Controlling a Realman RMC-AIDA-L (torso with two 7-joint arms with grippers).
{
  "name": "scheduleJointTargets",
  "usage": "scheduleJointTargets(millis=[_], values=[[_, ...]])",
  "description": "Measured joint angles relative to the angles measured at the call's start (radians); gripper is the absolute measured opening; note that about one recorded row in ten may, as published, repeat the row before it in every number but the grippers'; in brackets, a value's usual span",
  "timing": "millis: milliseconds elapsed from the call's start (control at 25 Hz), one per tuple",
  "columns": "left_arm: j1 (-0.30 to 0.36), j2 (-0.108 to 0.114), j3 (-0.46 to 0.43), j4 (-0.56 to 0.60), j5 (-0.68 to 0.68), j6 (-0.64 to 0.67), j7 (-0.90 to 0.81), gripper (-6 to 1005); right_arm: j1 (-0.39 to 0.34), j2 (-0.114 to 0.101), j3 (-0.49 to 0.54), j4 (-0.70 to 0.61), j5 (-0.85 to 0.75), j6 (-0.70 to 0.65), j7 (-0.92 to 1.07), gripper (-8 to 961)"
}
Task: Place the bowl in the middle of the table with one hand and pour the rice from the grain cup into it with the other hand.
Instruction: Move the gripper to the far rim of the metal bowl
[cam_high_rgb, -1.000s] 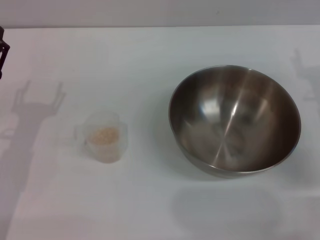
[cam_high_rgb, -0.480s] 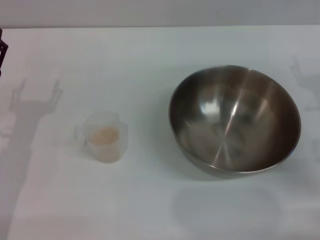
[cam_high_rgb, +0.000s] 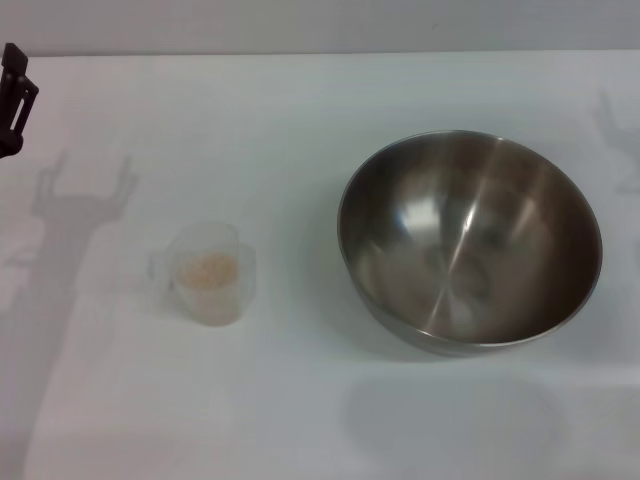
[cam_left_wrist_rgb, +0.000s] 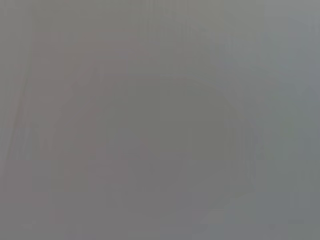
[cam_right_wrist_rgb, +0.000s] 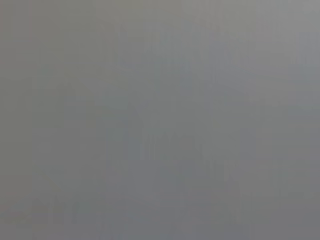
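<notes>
The stainless-steel bowl (cam_high_rgb: 470, 240) stands empty on the right half of the white table (cam_high_rgb: 300, 400) in the head view. The clear grain cup (cam_high_rgb: 208, 272) stands upright on the left half, with pale beige rice (cam_high_rgb: 207, 268) inside it. Only a dark part of my left gripper (cam_high_rgb: 14, 95) shows at the far left edge, well away from the cup and touching nothing. My right gripper is out of view. Both wrist views show only plain grey.
A forked shadow (cam_high_rgb: 85, 205) of my left gripper lies on the table to the left of the cup. A fainter shadow (cam_high_rgb: 618, 125) lies at the far right edge. The table's back edge (cam_high_rgb: 320, 52) meets a grey wall.
My left gripper has come a little further into view at the left edge, and its shadow has shifted slightly right. The bowl and the cup have not moved.
</notes>
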Motion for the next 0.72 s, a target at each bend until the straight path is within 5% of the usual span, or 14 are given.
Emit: scheduleJointTargets(millis=[80, 280, 400, 440, 520, 560, 600, 640, 720], values=[[-0.001, 0.000, 0.003, 0.000, 0.000, 0.000, 0.000, 825, -0.014, -0.002, 0.001, -0.043, -0.001, 0.042, -0.004, 765], [-0.002, -0.001, 0.010, -0.003, 0.000, -0.011, 0.000, 824, -0.129, -0.002, 0.086, -0.401, -0.121, 0.399, 0.000, 765], [0.003, -0.001, 0.010, -0.007, 0.000, -0.012, -0.001, 823, -0.222, 0.026, 0.142, -0.733, -0.281, 0.803, 0.050, 765], [0.003, -0.001, 0.010, -0.007, 0.000, -0.012, -0.001, 823, -0.222, 0.026, 0.142, -0.733, -0.281, 0.803, 0.050, 765], [0.007, -0.001, 0.010, -0.007, 0.000, -0.013, -0.001, 823, -0.247, 0.027, 0.130, -0.953, -0.301, 1.142, 0.075, 765], [0.007, -0.001, 0.010, -0.007, 0.000, -0.013, -0.001, 823, -0.247, 0.027, 0.130, -0.953, -0.301, 1.142, 0.075, 765], [0.008, -0.001, 0.010, -0.007, 0.000, -0.013, -0.001, 822, -0.250, 0.026, 0.127, -1.105, -0.301, 1.406, 0.075, 765], [0.008, -0.001, 0.010, -0.007, 0.000, -0.013, -0.001, 822, -0.250, 0.026, 0.127, -1.105, -0.301, 1.406, 0.075, 766], [0.008, -0.002, 0.010, -0.005, 0.000, -0.013, -0.001, 822, -0.237, 0.024, 0.128, -1.246, -0.300, 1.654, 0.069, 766]])
